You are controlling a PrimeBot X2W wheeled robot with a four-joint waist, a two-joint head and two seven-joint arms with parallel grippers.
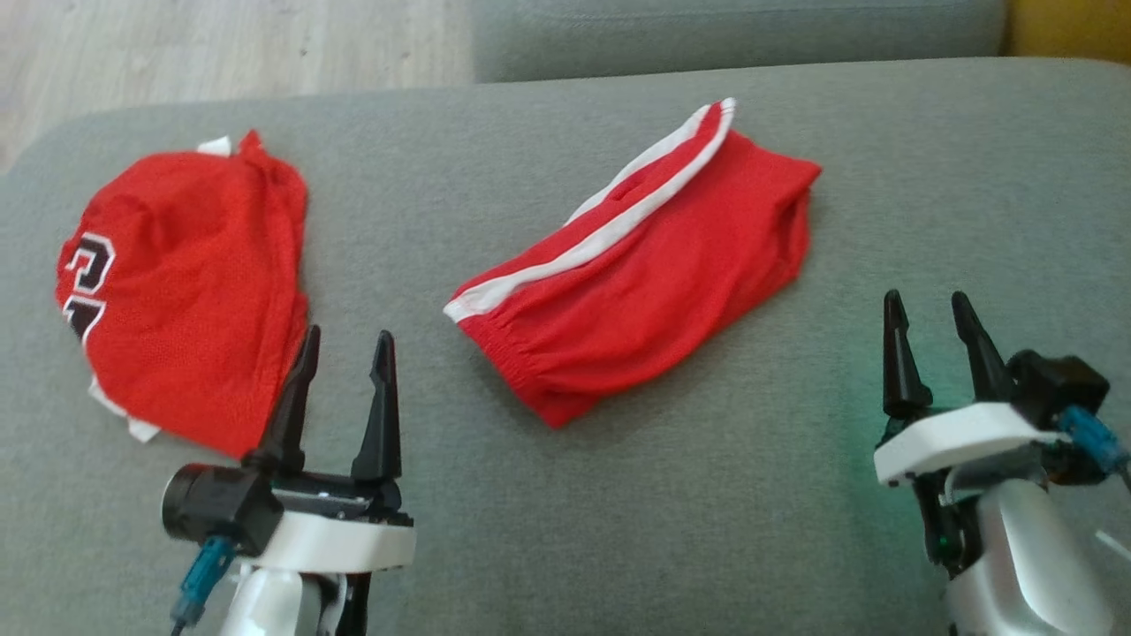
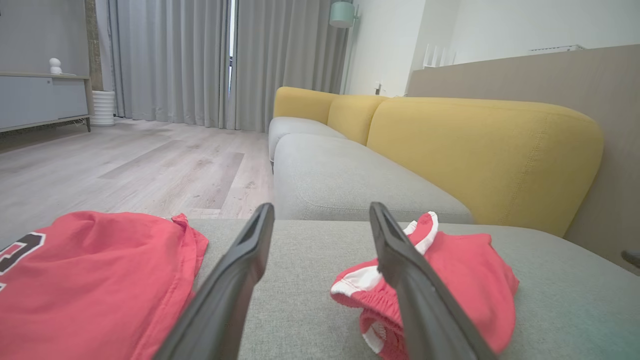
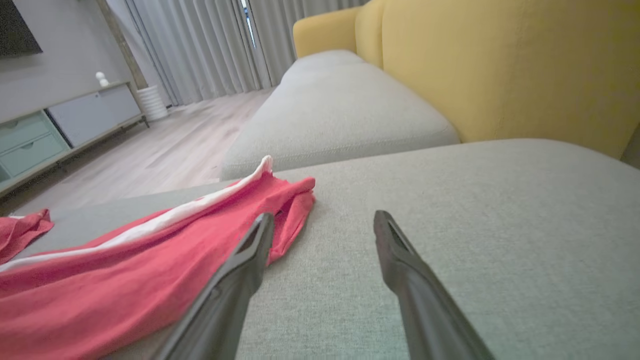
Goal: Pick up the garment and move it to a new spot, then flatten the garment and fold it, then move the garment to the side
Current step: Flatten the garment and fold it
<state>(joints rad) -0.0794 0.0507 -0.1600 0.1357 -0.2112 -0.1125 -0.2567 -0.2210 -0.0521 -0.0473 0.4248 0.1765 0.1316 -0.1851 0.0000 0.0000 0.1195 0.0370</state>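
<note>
Red shorts (image 1: 649,283) on grey sofa cushion (image 1: 707,530)

left gripper (image 1: 346,340) low at lower left, jaws wide apart, fingers pointing up, nothing held; right gripper (image 1: 929,306) at lower right, same spread, empty, pale forearms below both
</note>
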